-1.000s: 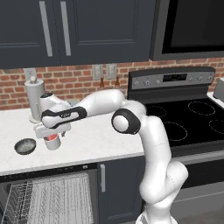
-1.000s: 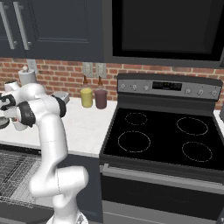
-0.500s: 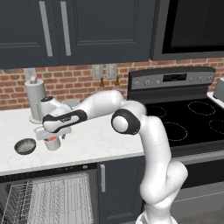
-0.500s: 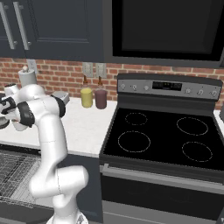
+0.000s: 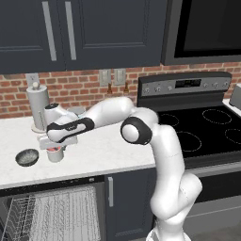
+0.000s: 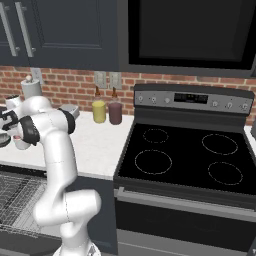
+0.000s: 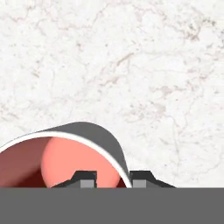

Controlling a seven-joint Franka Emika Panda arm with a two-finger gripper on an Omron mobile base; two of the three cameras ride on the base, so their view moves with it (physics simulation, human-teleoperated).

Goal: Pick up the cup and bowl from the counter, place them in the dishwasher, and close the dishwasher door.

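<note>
The cup (image 5: 55, 155), short and grey-white with a salmon inside, stands on the white marbled counter (image 5: 103, 150). My gripper (image 5: 54, 148) points straight down onto it. In the hand view the cup (image 7: 65, 155) fills the lower left, and my gripper (image 7: 113, 179) straddles its near wall, one fingertip (image 7: 87, 177) inside and one outside, closed in on the rim. The bowl (image 5: 27, 157), dark-rimmed and speckled, sits just left of the cup, apart from it. Below the counter's edge the dishwasher (image 5: 52, 212) is open with its wire rack showing; its door is hidden under the rack.
A paper towel roll (image 5: 37, 106) stands at the back wall behind the cup. A yellow bottle (image 6: 99, 111) and a maroon bottle (image 6: 115, 112) stand by the wall near the black stovetop (image 5: 202, 136). Bare counter lies between the cup and the stove.
The jaws have closed from wide open onto the cup's wall. The hand has sunk slightly over the cup. The bowl and the base have not moved.
</note>
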